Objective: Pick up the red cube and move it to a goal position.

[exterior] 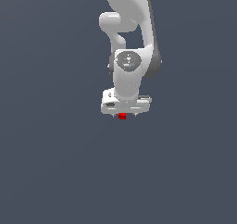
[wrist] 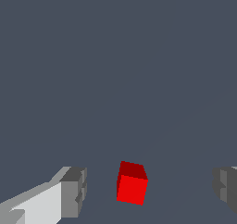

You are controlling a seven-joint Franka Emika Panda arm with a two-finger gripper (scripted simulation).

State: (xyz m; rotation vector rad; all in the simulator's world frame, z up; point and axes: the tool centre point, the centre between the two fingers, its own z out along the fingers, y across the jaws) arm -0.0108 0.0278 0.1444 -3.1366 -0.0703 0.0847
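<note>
Everywhere plain slate-grey floor (wrist: 115,56)

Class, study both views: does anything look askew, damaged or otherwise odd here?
Nothing stands out. The cube is whole and sits between the fingers of the open gripper, touching neither. It is turned slightly against the fingers, which is harmless.
</note>
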